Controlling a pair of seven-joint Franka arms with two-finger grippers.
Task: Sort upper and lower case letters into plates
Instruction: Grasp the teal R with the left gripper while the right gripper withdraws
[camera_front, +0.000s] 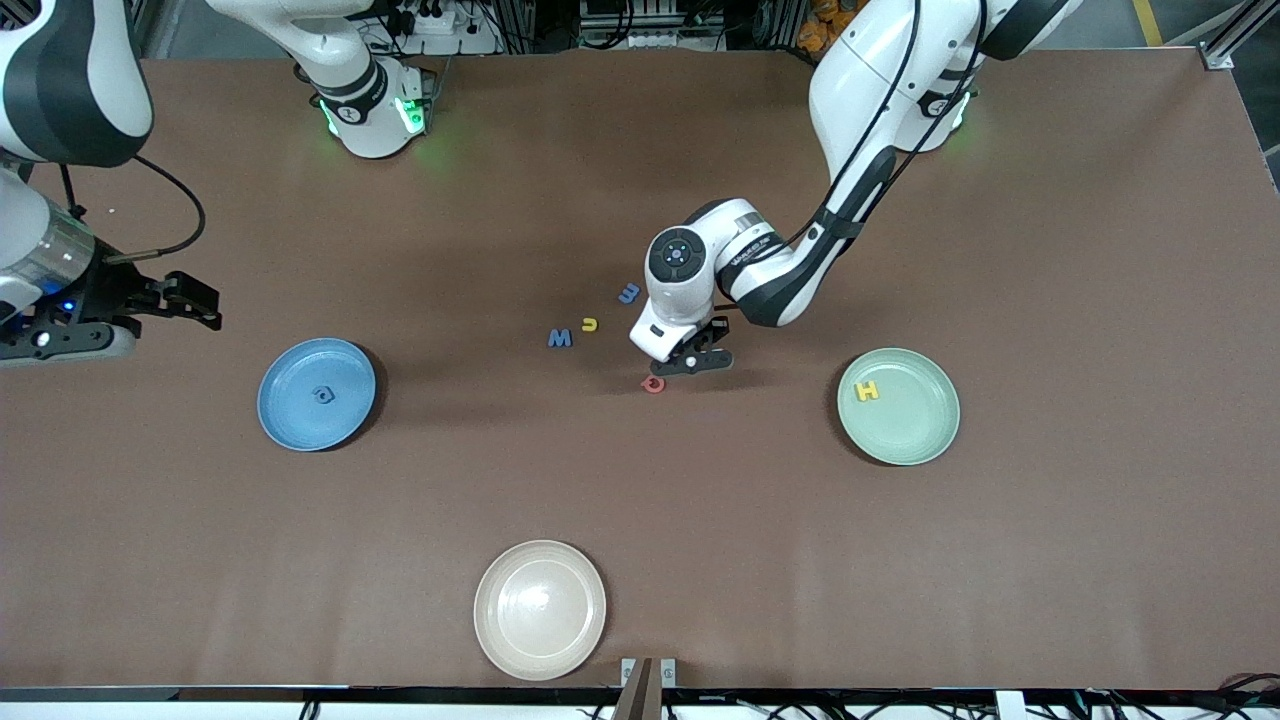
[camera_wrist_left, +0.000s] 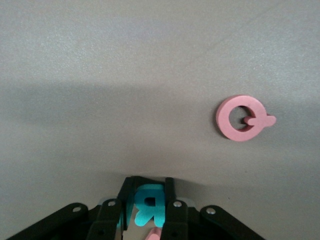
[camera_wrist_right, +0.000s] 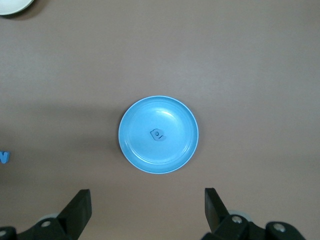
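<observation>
Left wrist view shows the left gripper (camera_wrist_left: 148, 207) clamped on a teal letter R (camera_wrist_left: 148, 209) beside the red Q (camera_wrist_left: 244, 118); the right gripper (camera_wrist_right: 146, 212) waits open above the blue plate (camera_wrist_right: 176, 154).

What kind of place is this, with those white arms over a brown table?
Probably a robotics lab: two robot arms bolted along one table, metal framing and cables at its edge, and staged props: foam letters like the red Q, and the blue plate.

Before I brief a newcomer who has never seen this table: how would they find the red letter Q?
Start at the pale green plastic plate, then look toward mid-table. Beneath the left gripper lies the small red foam letter Q. It is the only red ring-shaped letter there.
</observation>
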